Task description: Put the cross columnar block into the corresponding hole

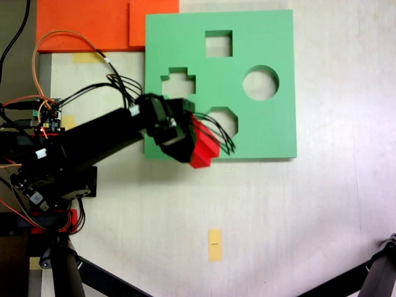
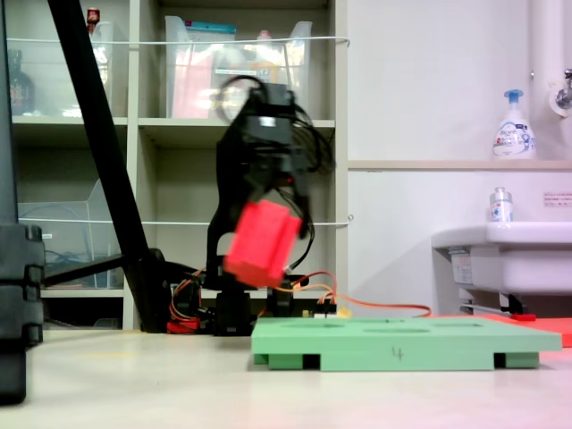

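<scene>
So the cross columnar block (image 1: 203,147) is up in the air right now, red and tilted, sitting around the middle of the frame in the first exterior view. From overhead it hangs over the lower edge of the green foam board (image 1: 266,133), just beside the octagonal cutout (image 1: 224,119). In the second exterior view you can see it's well clear of the board, hanging above its left end at a slant.

The corresponding hole (image 1: 178,82) is the plus-shaped one, upper left part of the board in the first exterior view, and it's empty. The square cutout (image 1: 218,44) and round cutout (image 1: 260,83) are empty too.

Progress-wise I'd say the pickup is done and the carry is underway. What's left: move the block up-frame to the plus hole, straighten it out so the arms of the cross line up, then lower it in. The tilt looks like the tricky bit to me.

The gripper (image 1: 189,137) is clamped onto the block's left end in the first exterior view, fingers closed in against the foam and carrying its weight. Can't make out the individual fingers much; it's a bit blurry.
</scene>
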`<state>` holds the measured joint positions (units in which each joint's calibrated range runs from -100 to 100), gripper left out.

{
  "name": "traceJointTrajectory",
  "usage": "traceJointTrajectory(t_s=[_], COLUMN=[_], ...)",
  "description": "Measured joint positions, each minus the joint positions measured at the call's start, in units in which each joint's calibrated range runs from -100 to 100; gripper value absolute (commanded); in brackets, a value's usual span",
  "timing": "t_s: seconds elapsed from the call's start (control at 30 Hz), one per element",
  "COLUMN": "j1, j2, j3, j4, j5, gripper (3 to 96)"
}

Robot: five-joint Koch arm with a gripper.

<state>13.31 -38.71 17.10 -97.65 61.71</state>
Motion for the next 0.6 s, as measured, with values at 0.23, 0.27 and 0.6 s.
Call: traceJointTrajectory(t_s=[0.23, 0.27, 0.6], j1=[10.65, 11.43, 14.8], j2=[16.28, 19.02, 35.7], j3=[10.88, 12.54, 20.09], j4=[-0.49, -0.49, -0.49], j5=[10.74, 11.72, 17.34], gripper=[41.7, 41.7, 41.9])
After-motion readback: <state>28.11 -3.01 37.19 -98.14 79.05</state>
